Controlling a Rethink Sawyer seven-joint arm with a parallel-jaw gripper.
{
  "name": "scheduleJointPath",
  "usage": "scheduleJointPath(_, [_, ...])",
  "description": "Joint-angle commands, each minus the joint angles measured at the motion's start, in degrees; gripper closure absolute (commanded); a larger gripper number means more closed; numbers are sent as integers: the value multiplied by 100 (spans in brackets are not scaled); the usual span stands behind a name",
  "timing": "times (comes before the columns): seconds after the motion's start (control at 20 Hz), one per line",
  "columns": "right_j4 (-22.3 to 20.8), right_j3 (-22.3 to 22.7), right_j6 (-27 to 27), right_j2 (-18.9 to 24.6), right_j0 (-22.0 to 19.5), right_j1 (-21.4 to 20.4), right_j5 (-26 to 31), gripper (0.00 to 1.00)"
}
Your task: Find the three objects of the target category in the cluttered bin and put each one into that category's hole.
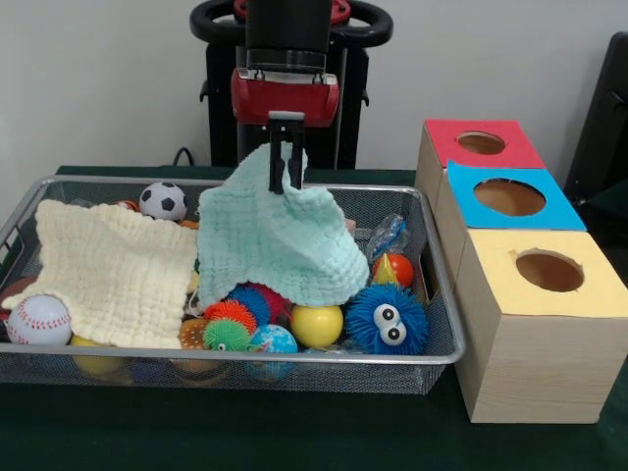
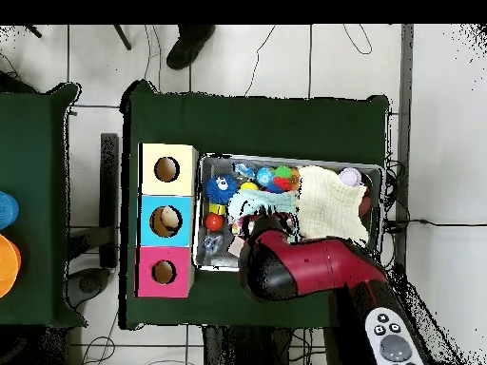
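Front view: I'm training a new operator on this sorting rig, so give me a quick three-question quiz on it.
1. True or false: the pincer is shut on the mint cloth.
2. Which box top is farthest from the camera: A yellow, B blue, C red?
3. Fill in: the blue spiky ball with eyes lies inside the ___.

Key: 1 true. 2 C, the red top with the hole. 3 the bin.

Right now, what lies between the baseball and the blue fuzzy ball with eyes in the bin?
In the front view, between the baseball and the blue fuzzy ball: a cream cloth, spiky orange and green balls, and a yellow ball.
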Motion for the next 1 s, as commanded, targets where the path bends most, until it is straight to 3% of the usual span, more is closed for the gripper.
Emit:
scheduleJointPath(0.05, [-581,-252,-1423,1195,-425,43,732,100])
scheduleJointPath(0.3, [-960,-593,-1642,1200,-481,149,1005,100])
scheduleJointPath(1.0, [-1532,-907,-2751,2026,-1527,652,1821,100])
